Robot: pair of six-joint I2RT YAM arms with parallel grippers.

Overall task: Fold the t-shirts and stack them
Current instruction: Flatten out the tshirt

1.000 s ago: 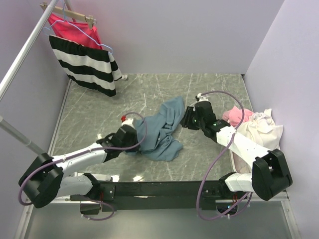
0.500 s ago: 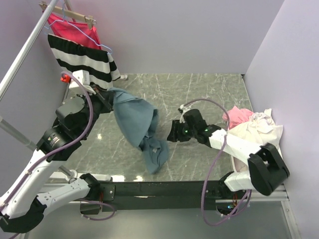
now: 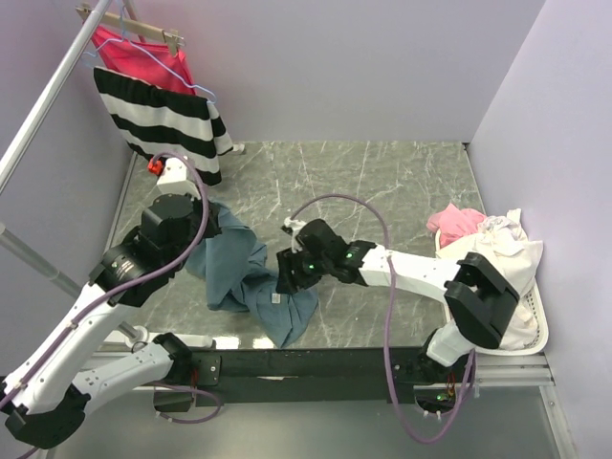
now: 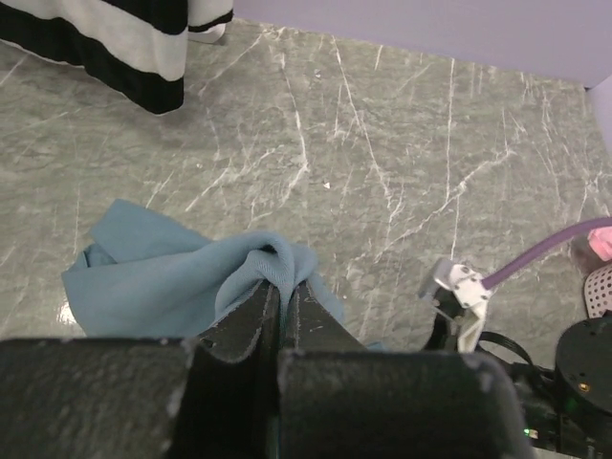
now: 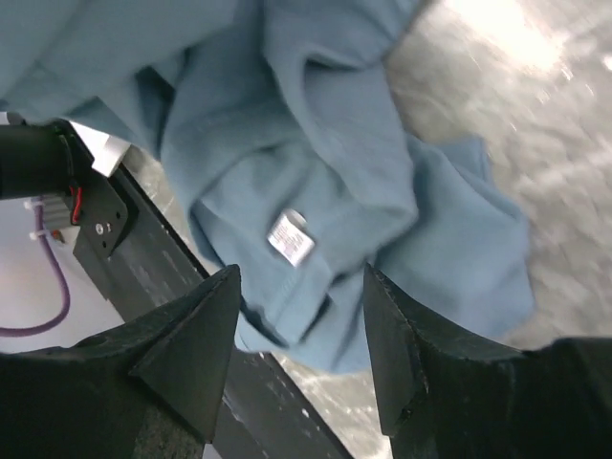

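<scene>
Seen from above, the slate-blue t-shirt (image 3: 251,277) trails in a crumpled length across the grey marbled surface (image 3: 382,182), near its front edge, with the upper end lifted. The left wrist camera shows what the arm hides there: the left hand (image 4: 285,290) is pinched tight on a fold of the cloth. The right hand (image 3: 285,273) hovers over the shirt's lower part. Its own camera shows the fingers spread apart with nothing between them, and a white label (image 5: 291,236) (a mere speck from above). Only the overhead view takes in the pink garment (image 3: 143,57) on its hanger.

Slate-blue t-shirt (image 3: 244,273), blk/wht striped garment (image 3: 167,120), red-pink garment (image 3: 143,57), grey-veined table (image 3: 382,182).
</scene>
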